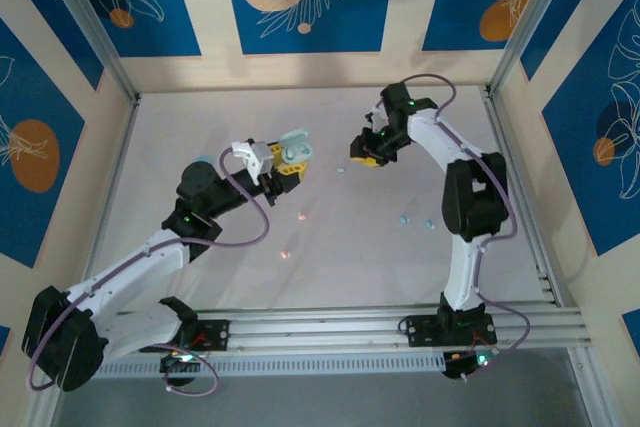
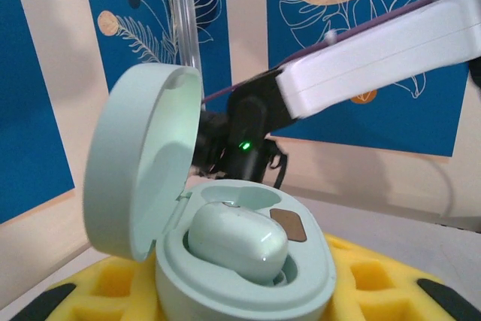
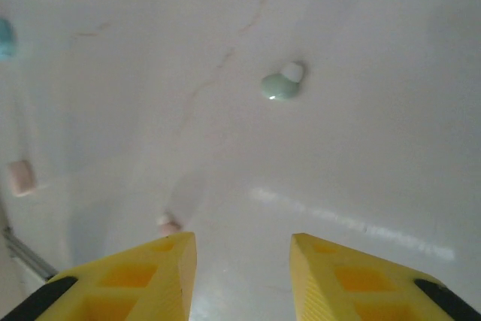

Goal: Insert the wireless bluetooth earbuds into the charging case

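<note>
The left end effector (image 1: 286,169) is grasping the open mint case (image 2: 248,280) at its base, holding it above the surface (image 1: 200,127), left of the middle. The lid (image 2: 139,174) is standing up, and one mint earbud (image 2: 237,240) is sitting in a socket. The right end effector (image 3: 243,276) is hanging released, yellow fingers (image 3: 150,276) apart and empty, above a second mint earbud (image 3: 279,84) lying near the surface's middle. A pink earbud (image 1: 303,215) and a blue earbud (image 1: 404,218) are lying closer to the near edge.

No legible text or markings
</note>
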